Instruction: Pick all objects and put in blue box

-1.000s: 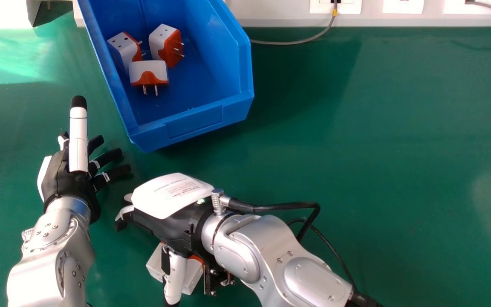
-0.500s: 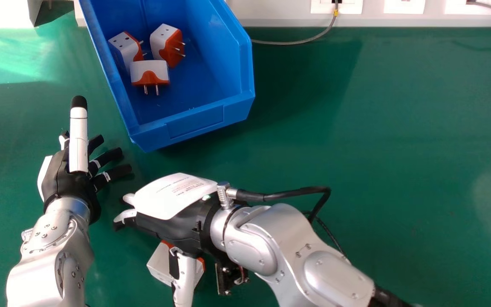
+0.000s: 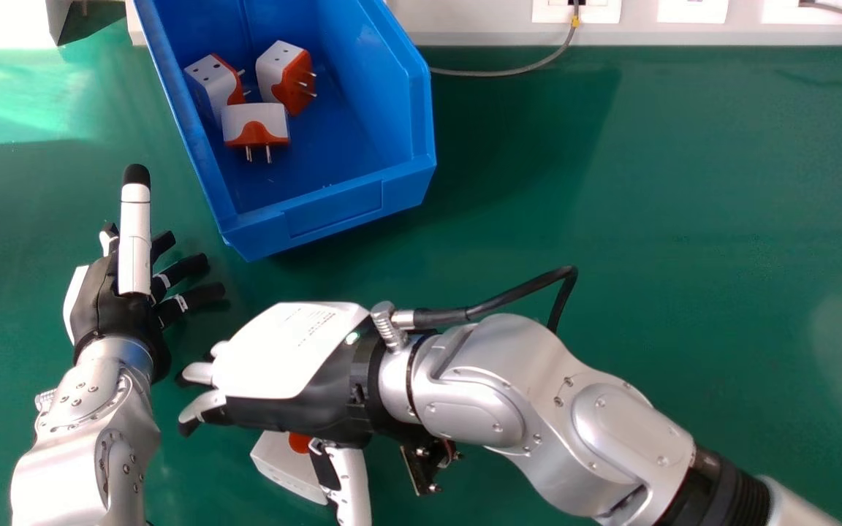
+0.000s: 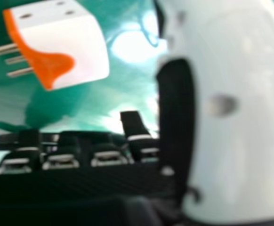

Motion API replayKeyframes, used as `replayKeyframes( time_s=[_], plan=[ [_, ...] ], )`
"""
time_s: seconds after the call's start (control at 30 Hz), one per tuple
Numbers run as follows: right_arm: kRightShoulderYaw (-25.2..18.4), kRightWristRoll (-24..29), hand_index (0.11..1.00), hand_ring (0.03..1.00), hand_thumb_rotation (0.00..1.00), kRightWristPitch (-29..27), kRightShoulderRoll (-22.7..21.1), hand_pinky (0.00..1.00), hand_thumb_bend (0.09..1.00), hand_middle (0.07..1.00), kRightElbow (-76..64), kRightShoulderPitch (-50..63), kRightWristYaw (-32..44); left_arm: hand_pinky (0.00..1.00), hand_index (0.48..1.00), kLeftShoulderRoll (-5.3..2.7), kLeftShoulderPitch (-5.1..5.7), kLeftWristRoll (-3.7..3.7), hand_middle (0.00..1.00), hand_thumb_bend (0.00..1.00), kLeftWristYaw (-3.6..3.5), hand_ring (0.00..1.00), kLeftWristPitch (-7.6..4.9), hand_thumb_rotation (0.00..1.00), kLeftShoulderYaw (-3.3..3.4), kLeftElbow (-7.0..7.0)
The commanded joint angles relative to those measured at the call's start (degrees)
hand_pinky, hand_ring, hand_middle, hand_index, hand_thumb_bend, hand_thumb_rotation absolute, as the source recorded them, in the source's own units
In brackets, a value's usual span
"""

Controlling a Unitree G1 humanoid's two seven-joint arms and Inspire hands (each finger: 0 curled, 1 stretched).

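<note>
You've got the right hand [image 3: 289,365] wide open, fingers extended, thumb spread, partly over the loose white-and-orange plug adapter [image 3: 278,467] on the green table [image 3: 647,219]. Your left hand [image 3: 118,307] is open near the blue box [image 3: 333,208]; three plug adapters [image 3: 254,124] sit inside.

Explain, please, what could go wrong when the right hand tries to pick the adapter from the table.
The right hand partly covers the adapter in the head view, so the grasp may land off-centre and push it away. Its fingers also point toward the silver left forearm, and might bump it if they advance.
</note>
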Motion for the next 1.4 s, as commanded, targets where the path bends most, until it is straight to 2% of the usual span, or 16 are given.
replayKeyframes(
  time_s=[0.0,0.17,0.27,0.4,0.63,0.9,1.03,1.2,1.37],
  plan=[
    [-0.4,-0.2,0.88,1.0,0.02,-2.4,-0.1,0.92,0.793,1.0,-0.2,-1.7,-1.6,0.69,1.0,-0.25,0.41,0.59,0.91,0.79,0.19,0.78,0.38,0.94,-0.69,1.61],
    [-0.6,-1.1,0.881,1.0,0.0,-5.2,-0.7,0.92,0.668,0.999,0.0,-1.5,-2.3,0.67,1.0,-0.33,0.5,0.59,0.9,0.79,0.51,0.77,0.34,0.94,-0.95,1.27],
    [-0.6,-1.4,0.881,1.0,0.0,-6.1,-0.9,0.92,0.656,0.999,0.2,-1.7,-2.3,0.67,1.0,-0.48,0.86,0.41,0.9,0.79,0.72,0.76,0.85,0.94,-1.11,0.26],
    [-0.4,-2.1,0.884,1.0,0.0,-7.4,-1.0,0.92,0.647,0.998,1.0,-2.0,-2.0,0.67,1.0,-0.19,0.5,0.02,0.9,0.79,0.69,0.77,1.23,0.94,-0.84,0.68],
    [-0.1,-5.5,0.887,1.0,0.0,-9.1,-1.1,0.92,0.683,0.998,2.0,-3.0,-2.9,0.68,1.0,-0.39,0.9,-0.27,0.9,0.79,0.87,0.77,2.41,0.94,-0.76,-0.94],
    [0.1,-9.6,0.899,1.0,0.05,-10.0,-0.8,0.92,0.749,1.0,2.9,-3.6,-3.2,0.69,1.0,-0.35,1.26,-0.23,0.91,0.79,0.45,0.78,2.33,0.94,-0.8,-1.26],
    [0.4,-10.2,0.901,1.0,0.06,-10.6,-0.6,0.92,0.764,1.0,3.6,-3.3,-4.3,0.69,1.0,-0.15,1.04,-0.3,0.91,0.79,0.15,0.78,2.07,0.94,-0.61,-0.68],
    [0.7,-10.8,0.896,1.0,0.07,-11.9,-0.6,0.91,0.768,1.0,4.8,-3.0,-6.3,0.7,1.0,-0.4,1.47,-0.29,0.91,0.8,0.17,0.78,2.51,0.94,-0.63,-1.76],
    [1.6,-12.3,0.889,1.0,0.07,-13.1,-1.0,0.9,0.768,1.0,5.9,-2.6,-8.1,0.69,1.0,-0.34,0.92,-0.44,0.91,0.8,0.23,0.78,2.5,0.94,-0.33,-0.83]
  ],
)
